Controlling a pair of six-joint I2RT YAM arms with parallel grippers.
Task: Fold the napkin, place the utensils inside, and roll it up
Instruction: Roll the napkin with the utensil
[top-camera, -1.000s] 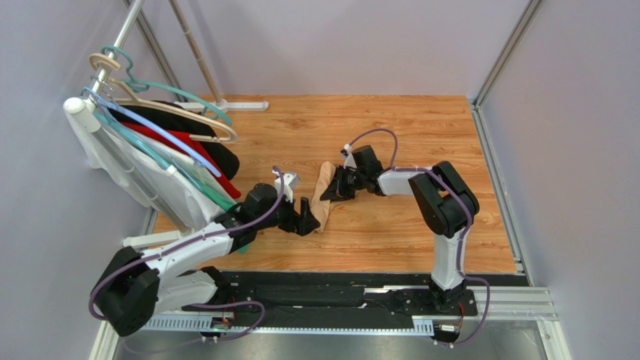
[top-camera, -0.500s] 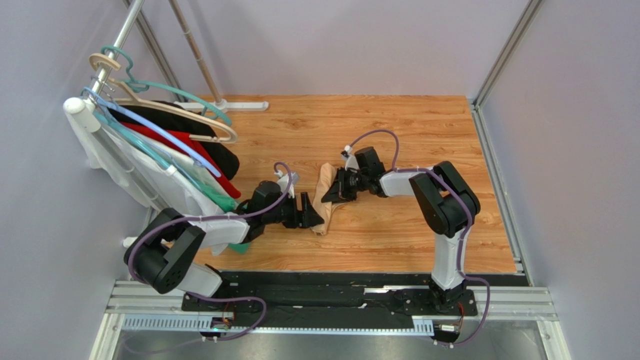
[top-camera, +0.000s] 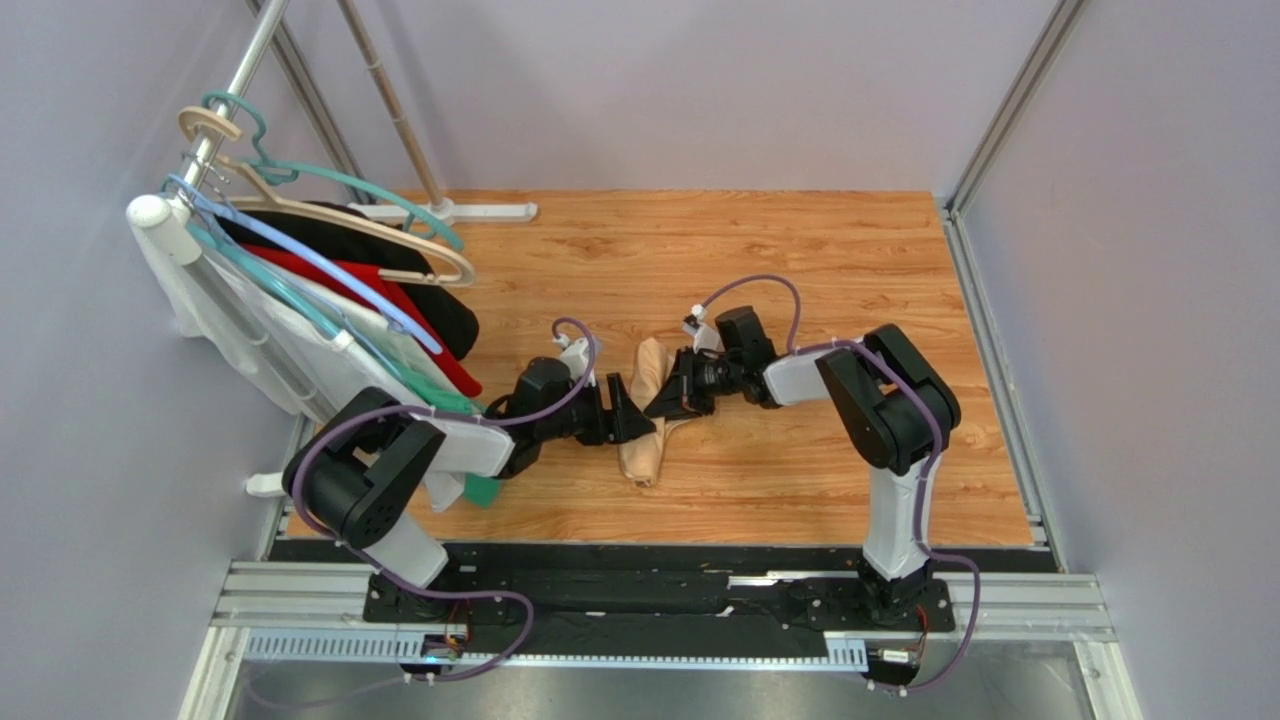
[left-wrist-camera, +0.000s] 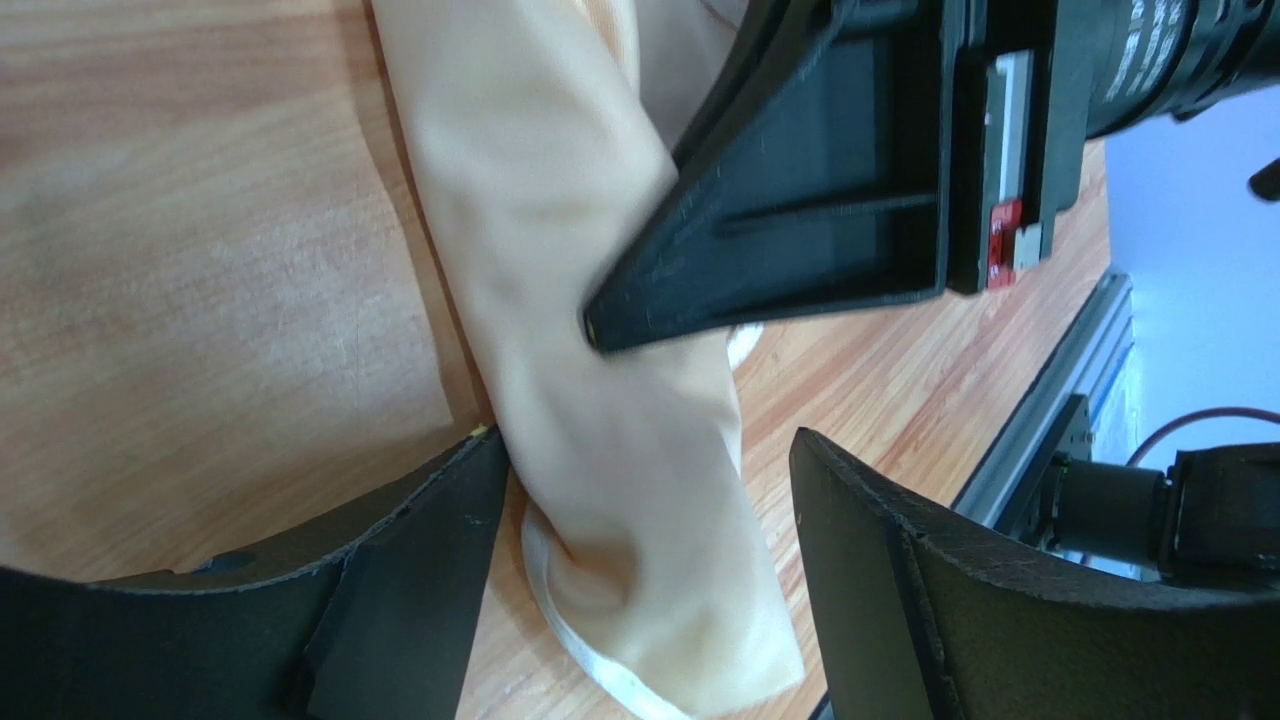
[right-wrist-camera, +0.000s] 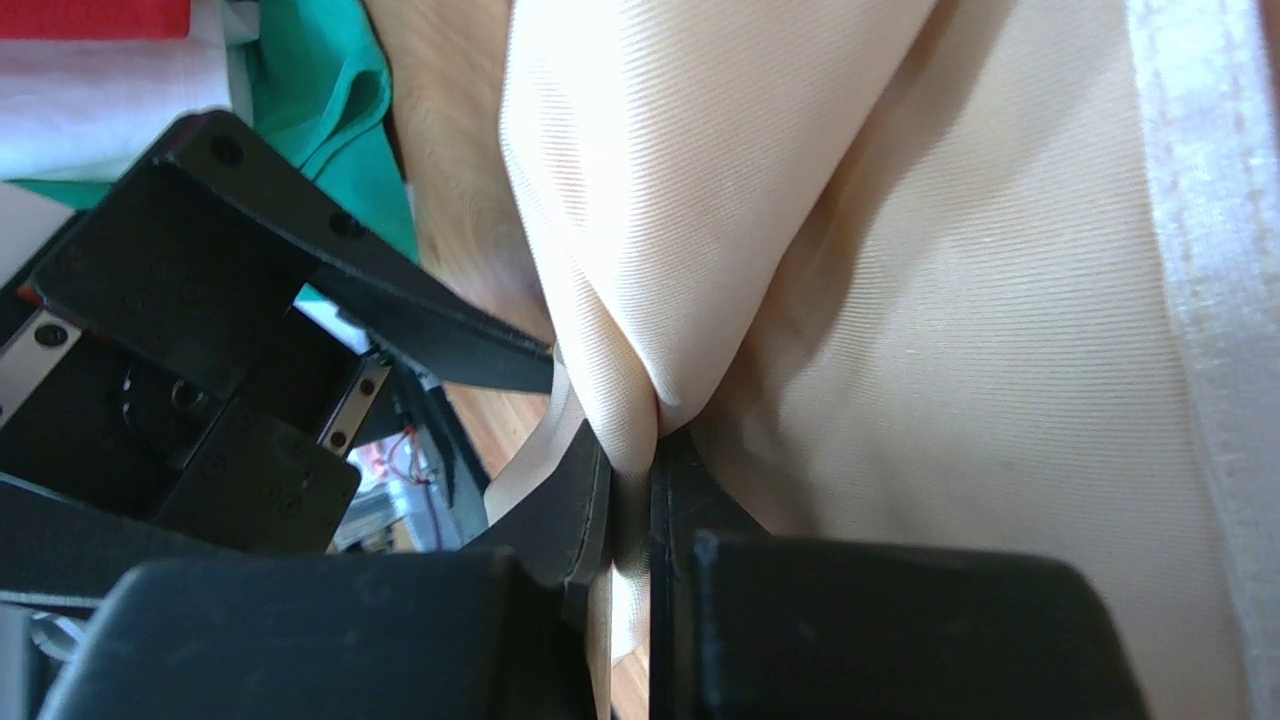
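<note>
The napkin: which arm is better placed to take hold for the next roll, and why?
Probably the left arm: its open jaws straddle the bundled napkin and are free to close on it. The right arm is occupied, its jaws shut on a fold.

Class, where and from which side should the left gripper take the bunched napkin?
Pinch the napkin at its free near end, across the narrow width, coming from the left. That end lies inside the open left gripper; the right gripper clamps a fold farther up.
</note>
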